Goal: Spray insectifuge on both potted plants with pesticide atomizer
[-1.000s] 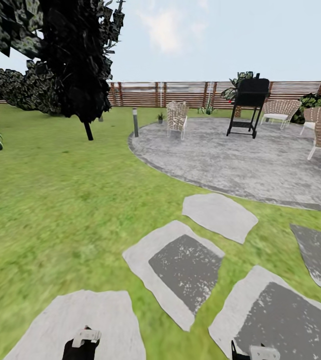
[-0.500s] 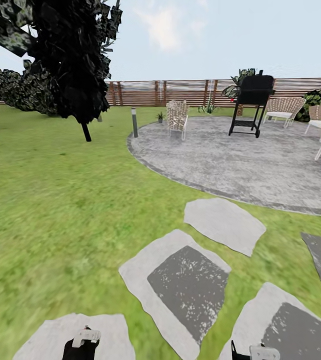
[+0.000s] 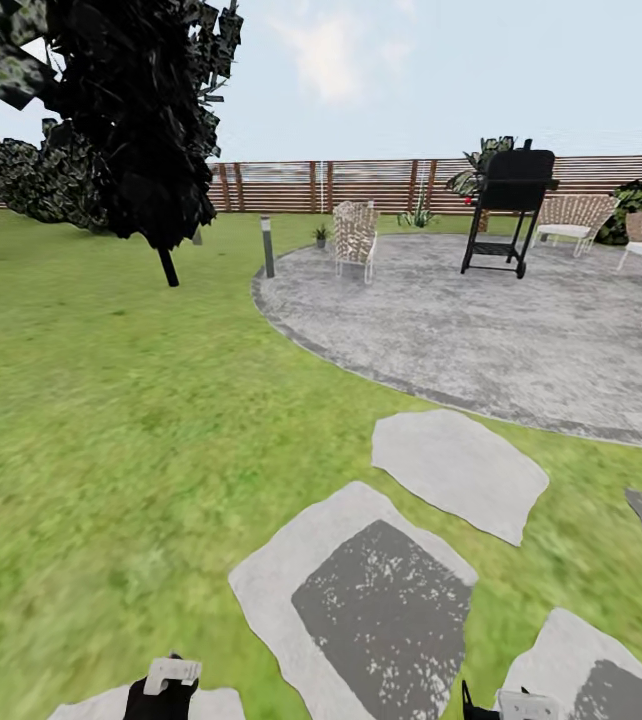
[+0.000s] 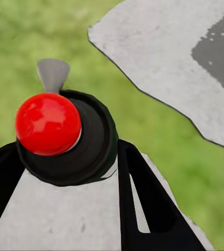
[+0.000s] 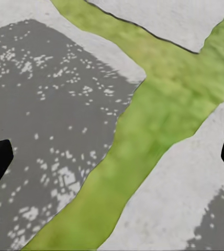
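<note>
Left gripper (image 4: 65, 157) jaws clamp the pesticide atomizer (image 4: 57, 133) above a stepping stone (image 4: 180, 68), right gripper (image 5: 112, 151) jaws spread and empty; drive steadily across the lawn (image 3: 111, 430), bottle upright, toward a small potted plant (image 3: 321, 236).

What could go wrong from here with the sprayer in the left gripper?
The atomizer is held in the left gripper; bumping over stone edges might loosen it. The small plant stands far off by a post and chair, so spraying now would likely miss.
</note>
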